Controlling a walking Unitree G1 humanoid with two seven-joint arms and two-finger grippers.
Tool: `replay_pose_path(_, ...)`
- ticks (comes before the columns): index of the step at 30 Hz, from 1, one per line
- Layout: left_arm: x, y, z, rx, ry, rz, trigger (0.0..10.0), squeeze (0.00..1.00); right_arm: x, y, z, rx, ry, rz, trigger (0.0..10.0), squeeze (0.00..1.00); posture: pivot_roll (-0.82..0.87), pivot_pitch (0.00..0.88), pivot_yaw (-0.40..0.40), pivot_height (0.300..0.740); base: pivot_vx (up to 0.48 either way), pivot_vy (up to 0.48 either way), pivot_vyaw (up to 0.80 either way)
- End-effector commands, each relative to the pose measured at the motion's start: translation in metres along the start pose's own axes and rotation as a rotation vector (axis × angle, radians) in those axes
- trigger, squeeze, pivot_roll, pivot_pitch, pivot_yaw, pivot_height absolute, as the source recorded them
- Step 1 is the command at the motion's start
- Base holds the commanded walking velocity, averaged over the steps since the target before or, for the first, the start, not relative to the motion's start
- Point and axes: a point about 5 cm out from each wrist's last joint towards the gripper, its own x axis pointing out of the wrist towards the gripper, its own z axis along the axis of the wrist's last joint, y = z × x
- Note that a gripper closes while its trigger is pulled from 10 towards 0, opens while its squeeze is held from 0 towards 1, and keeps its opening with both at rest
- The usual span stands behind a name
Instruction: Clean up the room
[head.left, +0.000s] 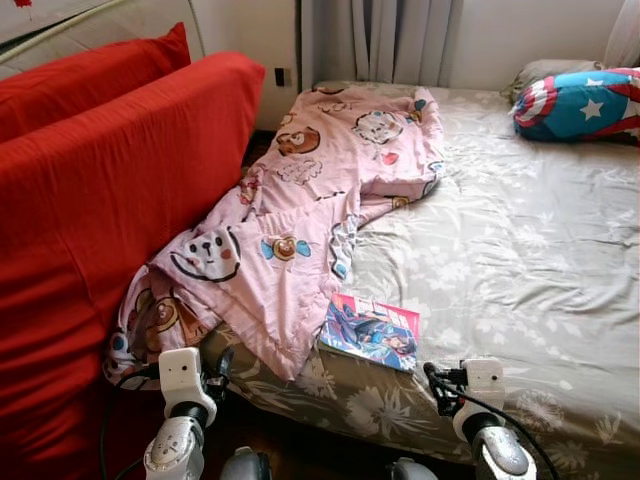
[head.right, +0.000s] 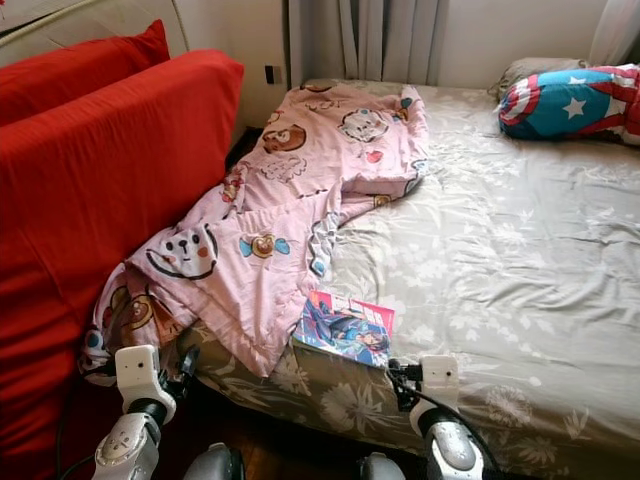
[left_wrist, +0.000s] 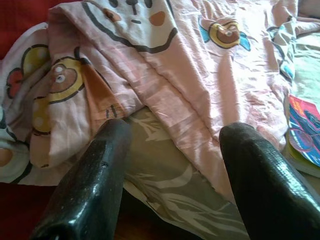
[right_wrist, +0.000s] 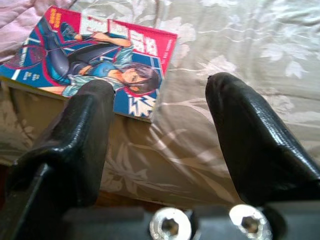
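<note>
Right wrist view: comic book (right_wrist: 100, 65) beyond spread fingers (right_wrist: 255, 145).

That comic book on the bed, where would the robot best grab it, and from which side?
Probably by the comic book's near edge, coming from the foot of the bed. It lies flat, that edge at the mattress rim. The right gripper faces it with jaws open; one finger could slip under, one press on top.
</note>
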Motion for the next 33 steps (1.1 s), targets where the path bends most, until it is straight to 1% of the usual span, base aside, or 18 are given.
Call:
replay_pose_path(1, 0.002, 0.002, 0.002, 0.006, 0.003, 0.002, 10.0, 0.00, -0.001, 0.003, -0.004, -0.004, 0.022, 0.014, 10.0, 0.00, -0.12, 0.099, 0.027, 0.651, 0.266, 0.000, 0.00)
replay_pose_path(12, 0.003, 0.003, 0.004, 0.009, 0.002, 0.003, 10.0, 0.00, -0.002, 0.004, -0.008, -0.013, 0.046, 0.020, 10.0, 0.00, -0.12, 0.114, 0.027, 0.651, 0.270, 0.000, 0.00)
replay_pose_path(22, 0.001, 0.004, 0.005, 0.016, 0.000, -0.007, 10.0, 0.00, -0.003, 0.006, -0.013, -0.021, 0.072, 0.027, 10.0, 0.00, -0.11, 0.145, 0.035, 0.651, 0.277, 0.000, 0.00)
replay_pose_path(27, 0.001, 0.004, 0.007, 0.022, -0.007, -0.012, 10.0, 0.00, -0.003, 0.007, -0.013, -0.023, 0.081, 0.031, 10.0, 0.00, -0.09, 0.162, 0.034, 0.651, 0.000, 0.000, 0.00)
replay_pose_path(33, 0.001, 0.008, 0.015, 0.039, -0.035, -0.014, 10.0, 0.00, 0.003, 0.013, -0.009, -0.015, 0.097, 0.044, 10.0, 0.00, -0.04, 0.193, 0.040, 0.651, 0.000, 0.000, 0.00)
